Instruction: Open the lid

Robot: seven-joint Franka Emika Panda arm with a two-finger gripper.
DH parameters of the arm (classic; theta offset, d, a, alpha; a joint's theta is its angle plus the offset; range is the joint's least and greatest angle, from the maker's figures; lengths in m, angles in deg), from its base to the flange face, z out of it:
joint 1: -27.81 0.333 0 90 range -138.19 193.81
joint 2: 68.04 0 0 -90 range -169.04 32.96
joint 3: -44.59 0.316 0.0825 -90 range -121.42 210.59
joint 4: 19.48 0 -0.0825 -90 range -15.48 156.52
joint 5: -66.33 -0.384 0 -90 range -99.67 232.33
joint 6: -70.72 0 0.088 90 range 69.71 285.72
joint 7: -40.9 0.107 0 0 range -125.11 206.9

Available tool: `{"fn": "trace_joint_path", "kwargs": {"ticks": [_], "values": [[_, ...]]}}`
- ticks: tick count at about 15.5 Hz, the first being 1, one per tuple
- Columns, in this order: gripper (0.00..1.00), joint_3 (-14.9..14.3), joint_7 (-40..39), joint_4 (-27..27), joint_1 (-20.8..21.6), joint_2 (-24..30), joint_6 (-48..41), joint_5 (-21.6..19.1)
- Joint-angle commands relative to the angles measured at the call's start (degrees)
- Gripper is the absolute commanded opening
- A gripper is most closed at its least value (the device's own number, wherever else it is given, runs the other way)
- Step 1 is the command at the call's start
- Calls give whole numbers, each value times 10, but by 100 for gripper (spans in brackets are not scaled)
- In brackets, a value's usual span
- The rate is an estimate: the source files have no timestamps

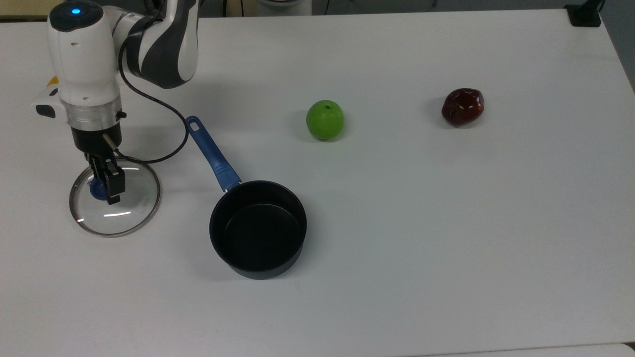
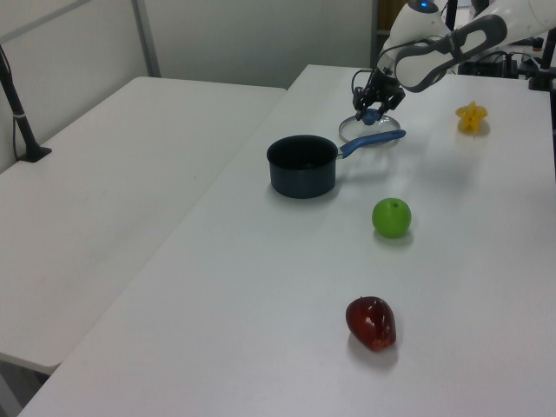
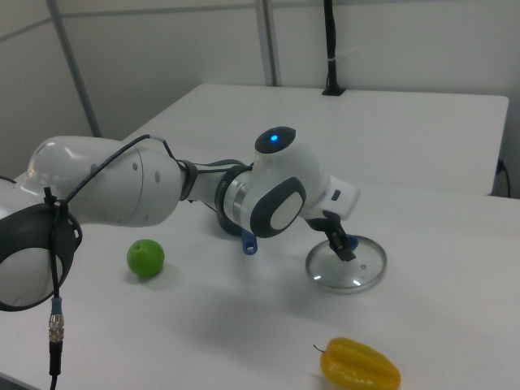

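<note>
The lid [image 1: 130, 208], clear glass with a metal rim, sits at the top view's left, apart from the saucepan. My gripper [image 1: 105, 190] points down over its centre with the fingers closed on the blue knob [image 1: 96, 191]. In the left view the gripper [image 2: 372, 112] holds the knob above the lid [image 2: 354, 132] at the far end of the table. In the right view the lid [image 3: 351, 269] lies flat or just above the table under the gripper [image 3: 342, 244]. The black saucepan [image 1: 258, 228] with its blue handle [image 1: 211, 154] stands uncovered to the lid's right in the top view.
A green apple [image 1: 325, 120] and a dark red apple [image 1: 462, 106] lie further right in the top view. A yellow star fruit [image 3: 360, 365] lies near the lid in the right view. The arm's black cable [image 1: 158, 106] loops between the lid and the pan handle.
</note>
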Motion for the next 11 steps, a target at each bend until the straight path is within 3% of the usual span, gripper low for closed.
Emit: {"fn": "trace_joint_path", "kwargs": {"ticks": [1,5,9,11], "values": [[62,0,-26,14,3,5,13,-16],[74,0,-26,13,2,6,11,-16],[100,0,-26,10,1,15,7,-16],[100,0,-27,8,1,47,-35,-16]]}}
